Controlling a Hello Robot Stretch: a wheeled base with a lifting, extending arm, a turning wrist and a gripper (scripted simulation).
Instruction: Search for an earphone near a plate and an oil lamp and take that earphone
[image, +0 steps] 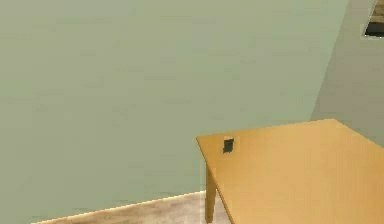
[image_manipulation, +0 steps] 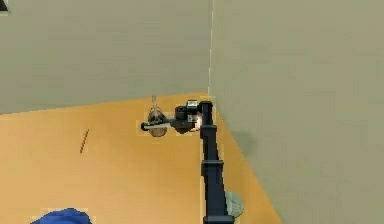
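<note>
Walls (image: 120, 90) of pale grey-green stand behind the counter (image: 300, 180), a warm yellow-brown wooden top whose near corner juts in at the forward view's lower right, with a strip of pale floor (image: 120, 212) below its edge.

In the arm side view the dark square arm (image_manipulation: 210, 175) reaches out over the counter toward its far edge, close to where two walls meet. A rounded blue thing (image_manipulation: 65, 215) sits at the counter's near side, cut by the picture's bottom edge. A smaller grey-green thing (image_manipulation: 233, 205) lies on the counter just beside the arm's base.

The tool (image_manipulation: 165, 124) is over the counter near its far edge, fingers pointing toward the arm side view's left. At its far end is a small grey lump (image_manipulation: 153, 127), taller than it is wide, with a thin stalk rising straight up from it. It is too small to tell whether it is the earphone. Its long axis seems to run toward the counter's far edge, though that is uncertain. It shows against the countertop, so I cannot tell whether the tool holds it or anything else.

A thin dark stick (image_manipulation: 84, 142) lies on the counter well apart from the lump, slightly tilted.

A tiny dark block (image: 229, 145) stands by the counter's corner in the forward view.
</note>
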